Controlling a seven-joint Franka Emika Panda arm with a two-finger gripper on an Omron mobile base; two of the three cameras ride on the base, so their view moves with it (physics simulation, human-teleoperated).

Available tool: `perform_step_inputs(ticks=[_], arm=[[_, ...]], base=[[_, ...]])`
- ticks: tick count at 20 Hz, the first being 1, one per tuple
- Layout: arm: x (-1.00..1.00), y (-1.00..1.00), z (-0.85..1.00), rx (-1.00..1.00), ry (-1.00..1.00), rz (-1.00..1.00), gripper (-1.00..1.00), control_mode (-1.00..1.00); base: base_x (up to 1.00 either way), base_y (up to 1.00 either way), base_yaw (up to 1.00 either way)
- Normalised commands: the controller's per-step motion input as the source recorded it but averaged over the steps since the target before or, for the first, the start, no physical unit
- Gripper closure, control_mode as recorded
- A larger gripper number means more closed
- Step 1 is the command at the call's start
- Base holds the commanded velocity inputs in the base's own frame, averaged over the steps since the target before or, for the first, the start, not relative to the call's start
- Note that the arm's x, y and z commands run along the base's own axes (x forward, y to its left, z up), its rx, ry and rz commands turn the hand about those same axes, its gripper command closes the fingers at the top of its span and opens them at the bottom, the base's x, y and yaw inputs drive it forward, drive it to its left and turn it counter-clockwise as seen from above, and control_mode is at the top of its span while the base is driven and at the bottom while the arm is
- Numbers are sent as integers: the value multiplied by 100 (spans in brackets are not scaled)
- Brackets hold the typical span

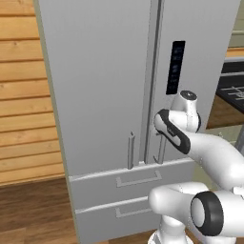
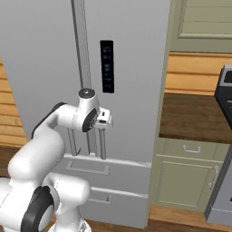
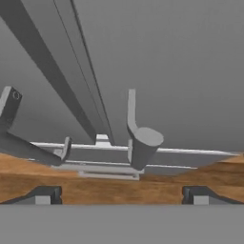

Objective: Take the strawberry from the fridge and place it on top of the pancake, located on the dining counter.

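Note:
The fridge stands right in front of me with both grey doors shut, so the strawberry is hidden. The pancake and the dining counter are out of view. My gripper hovers close to the right door, by the upper end of its bar handle. In the hand view my gripper is open, its fingertips far apart with nothing between them. The right handle's upper end lies just ahead of the fingertips, and the left door's handle is off to the side.
Two fridge drawers sit below the doors. A dark control panel is on the right door. A wood-plank wall lies left of the fridge. To its right are a brown countertop over pale green cabinets and a stove.

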Motion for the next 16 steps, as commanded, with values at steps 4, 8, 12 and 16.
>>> perform_step_inputs(ticks=[4, 8, 12, 16], arm=[[26, -3, -17, 0, -6, 0, -100, -100], [14, -11, -17, 0, -11, 0, -100, -100], [4, -12, -15, 0, -8, 0, -100, -100], [18, -4, -8, 0, 0, 0, -100, -100]], base=[[0, 0, 0], [0, 0, 0], [0, 0, 0], [0, 0, 0]])
